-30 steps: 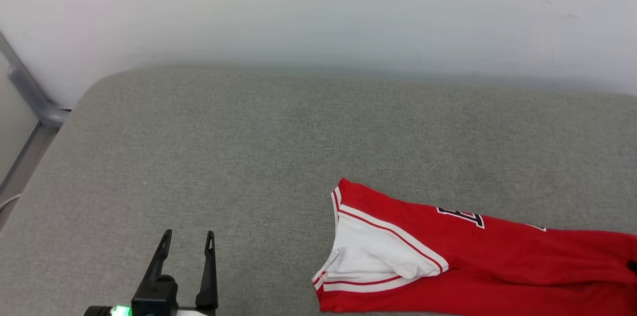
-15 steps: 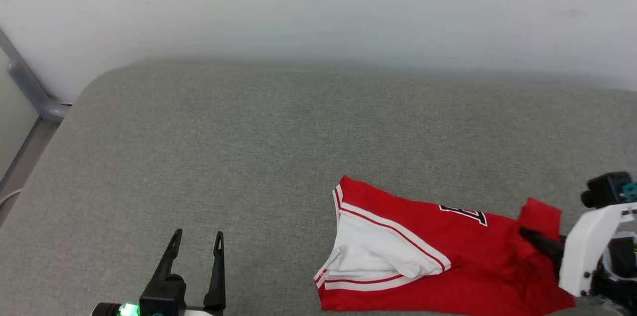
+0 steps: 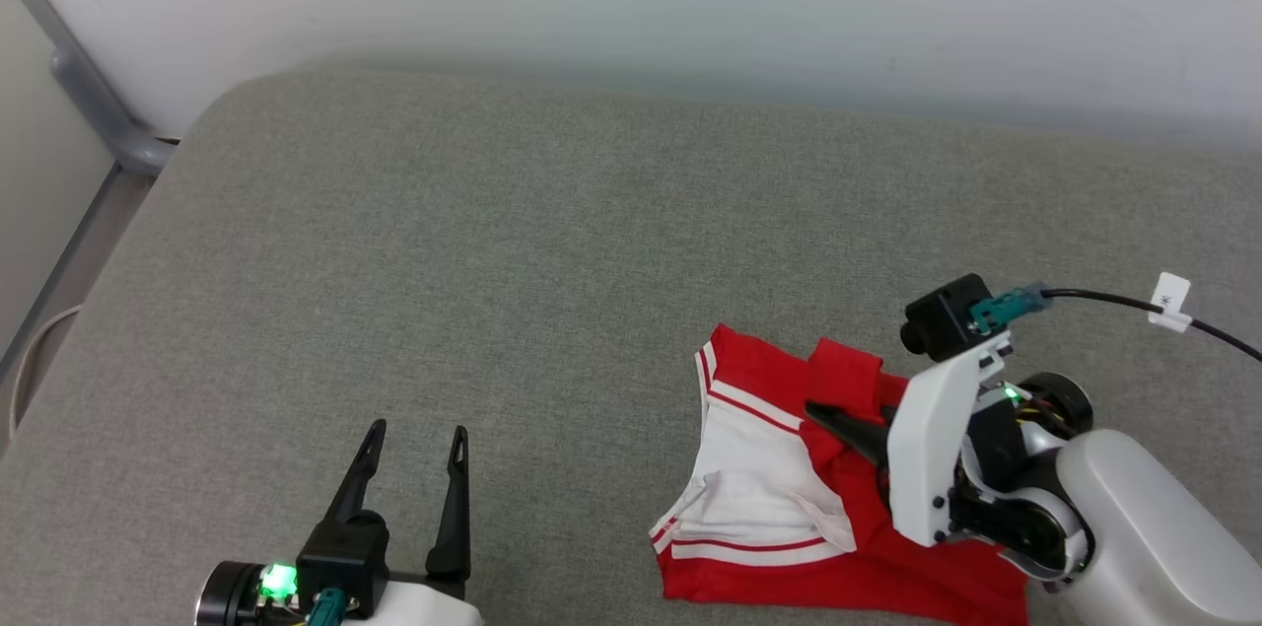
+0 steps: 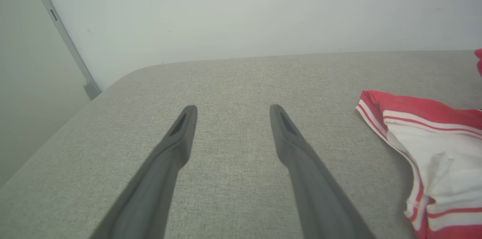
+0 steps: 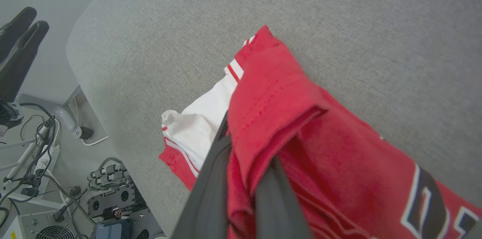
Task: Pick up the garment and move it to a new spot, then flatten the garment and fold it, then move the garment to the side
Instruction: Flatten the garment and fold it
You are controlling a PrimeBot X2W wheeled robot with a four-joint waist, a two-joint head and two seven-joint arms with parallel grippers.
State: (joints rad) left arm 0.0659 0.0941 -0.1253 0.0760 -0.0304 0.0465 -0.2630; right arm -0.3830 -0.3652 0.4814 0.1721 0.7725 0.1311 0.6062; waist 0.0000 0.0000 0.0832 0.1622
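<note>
The right tool is pinched shut on a raised fold of red cloth, so the right arm has the garment, no question. The rest of the jersey trails on the grey table at the robot's right, near the front edge. Its long axis runs side to side, with the white striped sleeve pointing toward the left tool. That one hangs wide open and empty, well apart from the sleeve. Bare table lies to the left and beyond, but the held end is being folded over onto the jersey itself.
</note>
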